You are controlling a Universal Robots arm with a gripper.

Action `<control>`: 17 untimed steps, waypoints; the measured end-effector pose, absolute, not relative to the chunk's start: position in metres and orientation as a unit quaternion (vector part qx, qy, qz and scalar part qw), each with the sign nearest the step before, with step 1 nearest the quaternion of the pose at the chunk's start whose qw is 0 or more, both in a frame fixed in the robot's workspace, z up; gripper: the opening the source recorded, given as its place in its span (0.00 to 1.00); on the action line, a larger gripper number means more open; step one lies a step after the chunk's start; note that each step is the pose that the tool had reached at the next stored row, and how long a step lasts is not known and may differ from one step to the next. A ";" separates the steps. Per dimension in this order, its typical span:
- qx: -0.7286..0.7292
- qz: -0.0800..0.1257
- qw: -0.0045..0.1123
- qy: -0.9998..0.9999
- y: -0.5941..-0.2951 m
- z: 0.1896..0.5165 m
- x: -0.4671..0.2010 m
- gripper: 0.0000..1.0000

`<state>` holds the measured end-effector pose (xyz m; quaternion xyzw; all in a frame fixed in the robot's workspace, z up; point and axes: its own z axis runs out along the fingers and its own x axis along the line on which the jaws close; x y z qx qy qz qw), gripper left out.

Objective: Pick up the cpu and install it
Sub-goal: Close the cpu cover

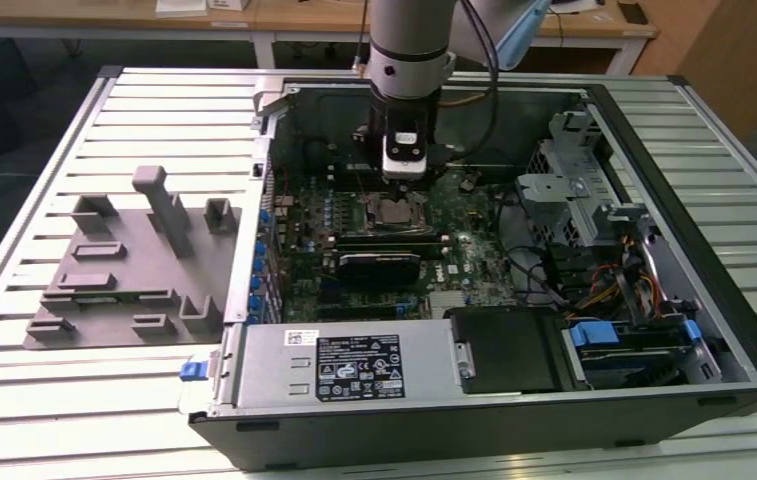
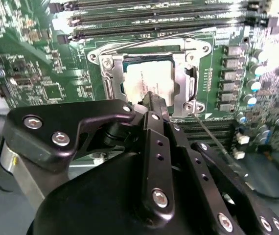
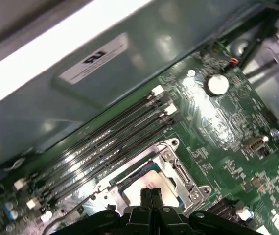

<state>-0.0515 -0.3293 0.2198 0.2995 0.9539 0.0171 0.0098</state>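
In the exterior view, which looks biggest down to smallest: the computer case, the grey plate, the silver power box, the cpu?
computer case
grey plate
silver power box (nearer the camera, so unsure against the plate)
cpu

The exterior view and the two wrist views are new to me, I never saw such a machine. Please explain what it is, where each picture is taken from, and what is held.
The machine is one robot arm with a gripper at its end. The exterior view comes from a camera off the arm: an open computer case lies on a slatted metal table, with a grey tray at that view's left. Both wrist views come from cameras riding on the arm; they look past the gripper at the green motherboard. There the cpu, a square silver chip, lies in its socket frame. The gripper is shut with nothing between its fingers, its tips right over the cpu; whether they touch it I cannot tell.
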 end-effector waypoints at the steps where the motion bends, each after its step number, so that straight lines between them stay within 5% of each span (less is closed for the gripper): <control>1: 0.291 0.017 0.010 0.957 -0.329 0.220 -0.051 0.11; 17: 0.149 0.010 0.010 0.989 -0.329 0.219 -0.052 0.11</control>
